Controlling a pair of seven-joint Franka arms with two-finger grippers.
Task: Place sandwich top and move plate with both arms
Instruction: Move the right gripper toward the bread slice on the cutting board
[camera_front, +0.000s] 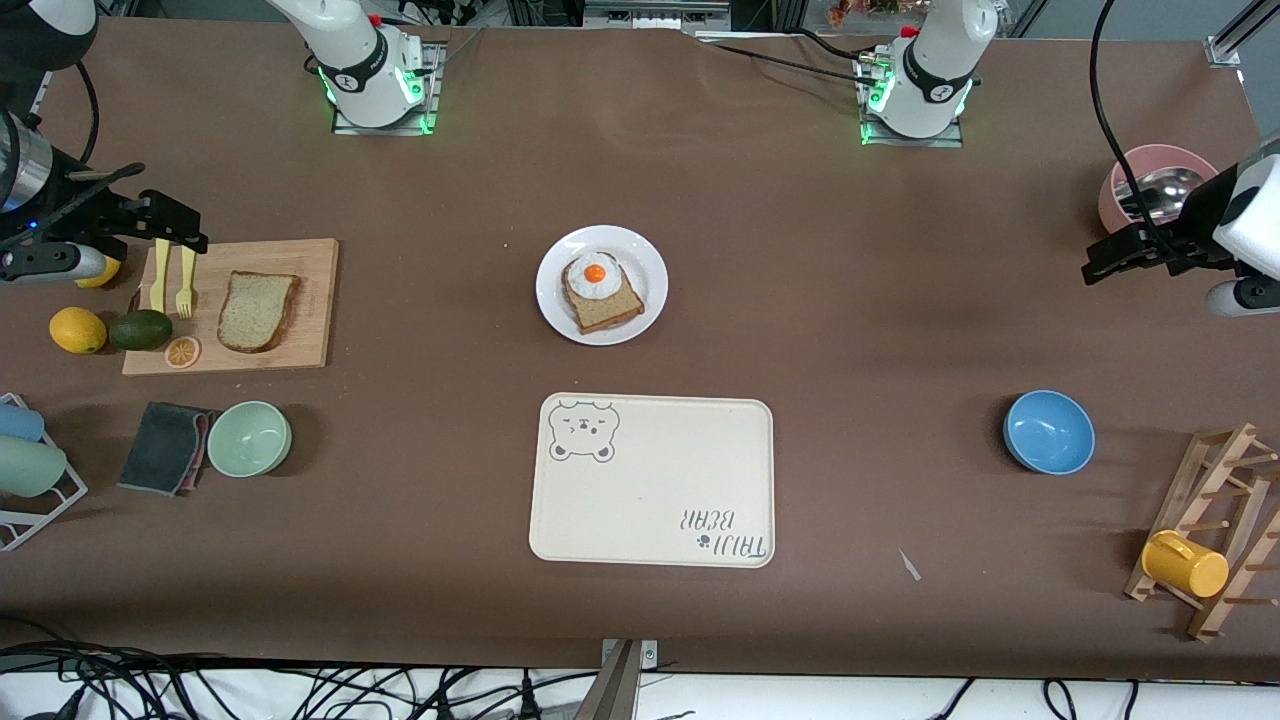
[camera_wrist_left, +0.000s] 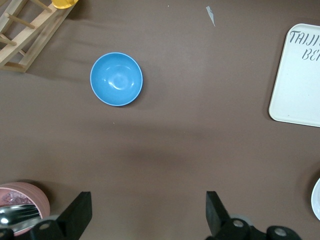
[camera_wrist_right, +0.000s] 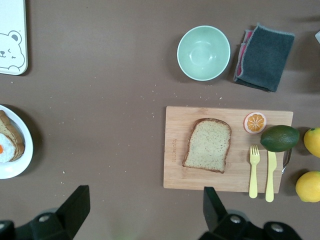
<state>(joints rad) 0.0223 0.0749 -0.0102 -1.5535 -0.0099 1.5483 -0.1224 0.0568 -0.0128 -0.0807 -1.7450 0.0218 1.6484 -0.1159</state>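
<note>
Brown covering spreads over the whole table (camera_front: 800, 300), and much of what is on it sits well apart, which leaves both arms room to work. Largest of the loose things is the cream bear-print tray (camera_front: 652, 480), nearer the front camera than the plate and bare — a likely landing spot for the plate, judging by the task. Next comes the wooden cutting board (camera_front: 235, 305) toward the right arm's end of the table; it carries the sandwich top (camera_front: 257, 310), lying flat and alone in the board's middle, with a yellow fork (camera_front: 185, 282) and yellow knife (camera_front: 159, 275) beside it and an orange slice (camera_front: 182, 351) at the board's corner.

At the table's centre stands the white plate (camera_front: 601, 284), holding a bread slice with a fried egg (camera_front: 600, 290) — the base that waits for its lid.

Neither step of the task looks begun. The right gripper (camera_front: 150, 225) hovers over the board's outer end, jaws wide apart and holding nothing; it seems placed for a short reach to the plain slice. The left gripper (camera_front: 1115, 258) hangs over bare table near a pink bowl (camera_front: 1150, 185), also spread wide and empty; that arm waits. A green bowl (camera_front: 249, 438) and a blue bowl (camera_front: 1049, 431) lie clear of the path.
</note>
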